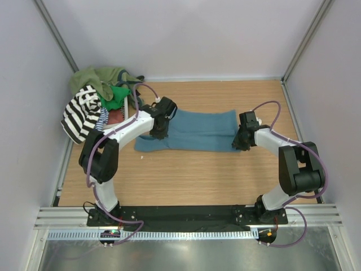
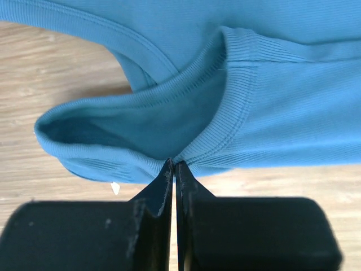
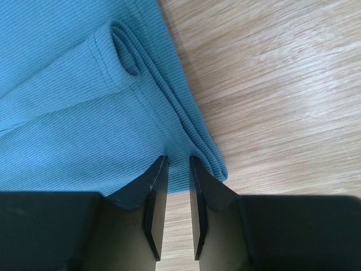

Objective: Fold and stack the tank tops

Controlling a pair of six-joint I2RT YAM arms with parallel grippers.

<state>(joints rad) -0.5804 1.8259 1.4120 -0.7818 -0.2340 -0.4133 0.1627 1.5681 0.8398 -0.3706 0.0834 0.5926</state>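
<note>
Your teal tank top (image 1: 197, 131) lies flat across the middle of the table (image 1: 186, 175), stretched left to right between the two arms and roughly parallel to the near edge. At its left end your left gripper (image 2: 172, 165) has its fingers pressed tight together on the ribbed hem of an opening, and the fabric stands up in an open loop just beyond the tips. At the right end your right gripper (image 3: 179, 161) sits low at the cloth's layered edge with its fingers a little apart. The hem lies at the mouth of that gap and is not clamped. The other tops are heaped in the far left corner, well apart from the teal one. The black-and-white striped top (image 1: 82, 113) drapes over the front of the pile against the left wall. The olive top (image 1: 93, 79) is bunched behind it, and the green top (image 1: 117, 96) lies between them and the left arm. A thin navy-striped top (image 1: 103, 119) peeks out beneath. The table is light wood grain, and a small white speck (image 1: 141, 157) lies just near the shirt's left end. Pale walls (image 1: 186, 34) close in the far side and both flanks, with slanting metal posts (image 1: 307, 36) at the far corners. At the near edge the arm bases stand on a black plate (image 1: 186, 213) beside a silver rail (image 1: 186, 224), and purple cables (image 1: 86, 164) loop along both arms.
</note>
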